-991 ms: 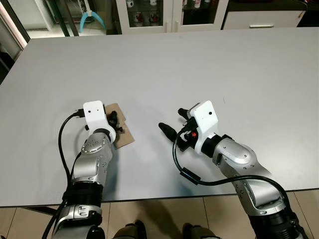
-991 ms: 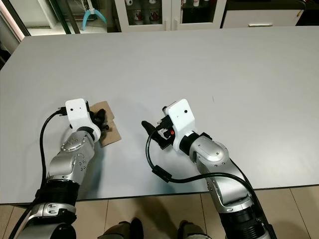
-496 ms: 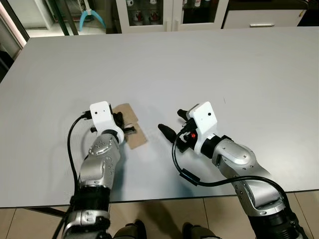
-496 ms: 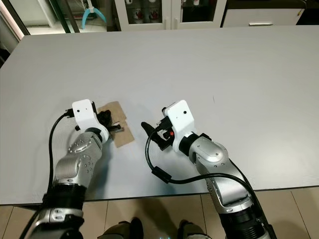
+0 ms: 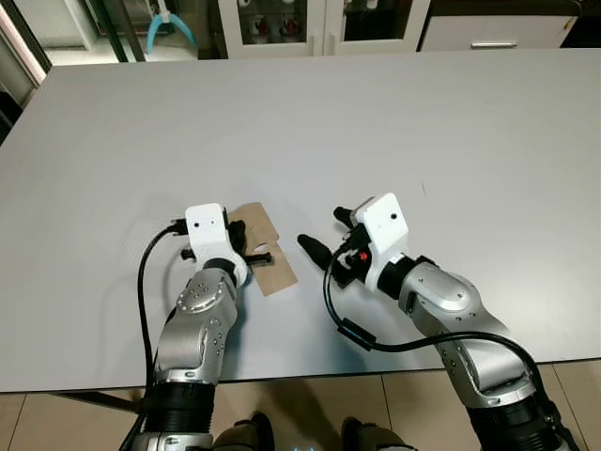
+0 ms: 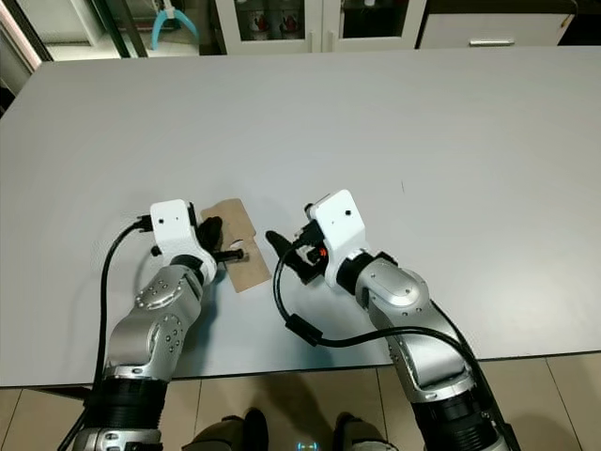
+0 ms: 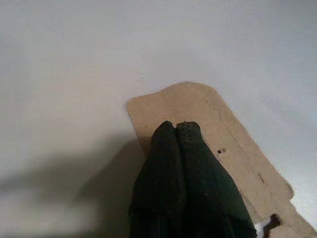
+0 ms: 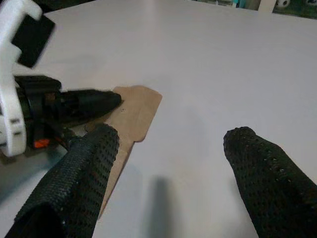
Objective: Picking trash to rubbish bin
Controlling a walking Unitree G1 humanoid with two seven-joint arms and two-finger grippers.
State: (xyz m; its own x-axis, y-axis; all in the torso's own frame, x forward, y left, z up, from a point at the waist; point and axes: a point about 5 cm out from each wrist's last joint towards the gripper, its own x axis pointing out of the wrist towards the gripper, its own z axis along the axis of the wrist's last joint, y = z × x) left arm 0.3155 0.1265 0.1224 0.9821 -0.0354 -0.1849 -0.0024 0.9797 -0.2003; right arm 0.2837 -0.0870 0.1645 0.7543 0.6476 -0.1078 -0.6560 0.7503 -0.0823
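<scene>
Your left gripper (image 7: 179, 130) lies low over the near part of the grey table (image 5: 376, 122), its two black fingers pressed together with the tips resting on top of the piece of brown cardboard (image 5: 266, 246), which lies flat on the table. Just right of the cardboard, your right gripper (image 8: 171, 144) points toward it, fingers spread wide apart with nothing between them.
</scene>
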